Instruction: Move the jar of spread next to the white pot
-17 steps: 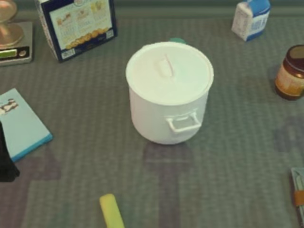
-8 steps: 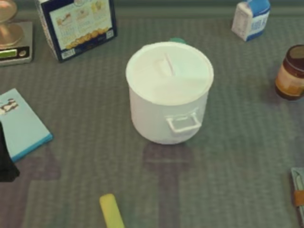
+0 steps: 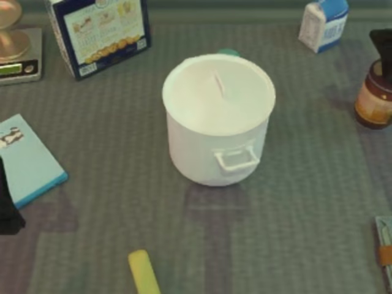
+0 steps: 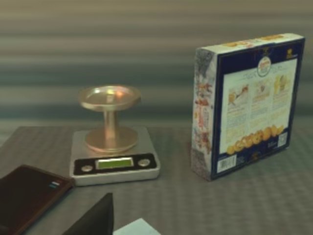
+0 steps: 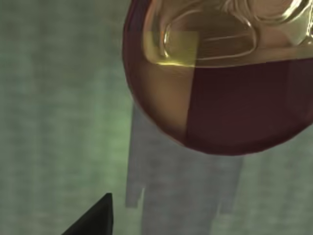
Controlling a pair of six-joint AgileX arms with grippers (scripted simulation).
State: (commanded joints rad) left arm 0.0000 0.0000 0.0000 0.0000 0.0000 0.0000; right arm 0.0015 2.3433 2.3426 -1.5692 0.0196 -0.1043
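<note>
Top view shows the small round dark-brown glass jar of spread, rigid, slick, likely heavy, best gripped around its body, under the right gripper, whose finger state I cannot tell

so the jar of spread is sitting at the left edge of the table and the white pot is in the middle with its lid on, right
Not quite. The jar of spread sits at the right edge of the table, not the left, as the top view shows. The right claw is just above it there. The rest holds: the white pot stands in the middle with its lid on.
</note>
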